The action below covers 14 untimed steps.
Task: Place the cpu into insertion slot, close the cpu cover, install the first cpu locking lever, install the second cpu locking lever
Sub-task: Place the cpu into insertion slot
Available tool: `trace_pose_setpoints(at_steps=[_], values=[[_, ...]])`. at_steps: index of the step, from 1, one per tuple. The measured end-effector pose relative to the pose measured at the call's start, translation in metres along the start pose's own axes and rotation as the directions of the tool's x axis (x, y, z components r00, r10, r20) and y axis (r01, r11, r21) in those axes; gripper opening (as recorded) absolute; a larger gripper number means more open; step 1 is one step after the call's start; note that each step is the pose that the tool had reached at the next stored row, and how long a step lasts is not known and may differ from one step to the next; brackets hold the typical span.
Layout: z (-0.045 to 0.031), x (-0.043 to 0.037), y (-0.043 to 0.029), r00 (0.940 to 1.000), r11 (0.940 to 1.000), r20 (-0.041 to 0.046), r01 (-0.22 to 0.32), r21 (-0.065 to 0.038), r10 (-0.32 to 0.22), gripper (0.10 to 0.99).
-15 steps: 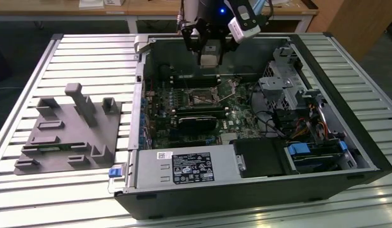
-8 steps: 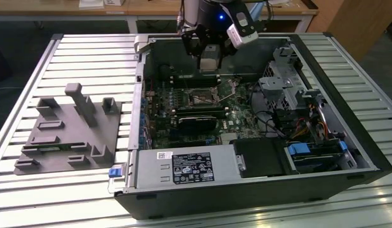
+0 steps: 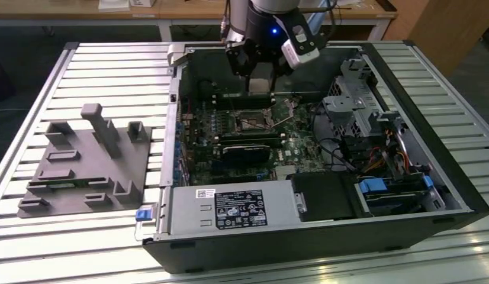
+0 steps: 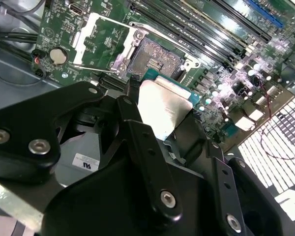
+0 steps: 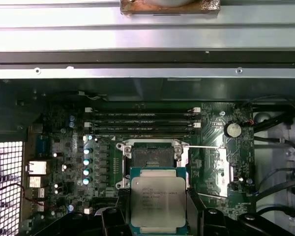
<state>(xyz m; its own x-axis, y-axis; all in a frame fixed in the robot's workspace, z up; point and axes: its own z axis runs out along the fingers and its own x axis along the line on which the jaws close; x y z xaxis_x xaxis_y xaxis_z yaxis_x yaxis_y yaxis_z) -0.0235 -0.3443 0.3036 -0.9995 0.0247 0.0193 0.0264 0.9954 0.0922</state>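
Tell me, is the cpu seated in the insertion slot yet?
Out. The gripper holds the cpu apart from the insertion slot, whose contacts lie bare.

The exterior view looks steeply down from farther off on the whole open computer case (image 3: 308, 248). Both wrist views hang close above its motherboard (image 5: 216, 147) (image 4: 98, 39), sharing the insertion slot (image 5: 150, 156) (image 4: 157, 59) and cpu (image 5: 158, 199) (image 4: 162, 105).

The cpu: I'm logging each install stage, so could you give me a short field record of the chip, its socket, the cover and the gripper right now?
cpu: held over the green board, metal top showing, not in the socket
gripper: shut on the cpu, fingers on two opposite edges
insertion slot: empty, contacts exposed
cpu cover: swung open, lying beside the slot
stage: chip not yet seated; cover not yet closed
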Motion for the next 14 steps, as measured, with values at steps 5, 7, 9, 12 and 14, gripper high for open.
trace_pose_setpoints(at_steps=[5, 7, 9, 12, 14], values=[[0.0091, -0.0001, -0.0008, 1.0, 1.0, 0.0003, 0.0, 0.0, 0.0, 0.541], [0.0128, -0.0001, -0.0012, 1.0, 1.0, 0.0004, 0.0, 0.0, 0.0, 0.541], [0.0164, -0.0001, -0.0015, 1.0, 1.0, 0.0007, 0.0, 0.0, 0.0, 0.541], [0.0217, -0.0001, -0.002, 1.0, 1.0, 0.0011, 0.0, 0.0, 0.0, 0.541], [0.0254, -0.0001, -0.0024, 1.0, 1.0, 0.0015, 0.0, 0.0, 0.0, 0.541]])
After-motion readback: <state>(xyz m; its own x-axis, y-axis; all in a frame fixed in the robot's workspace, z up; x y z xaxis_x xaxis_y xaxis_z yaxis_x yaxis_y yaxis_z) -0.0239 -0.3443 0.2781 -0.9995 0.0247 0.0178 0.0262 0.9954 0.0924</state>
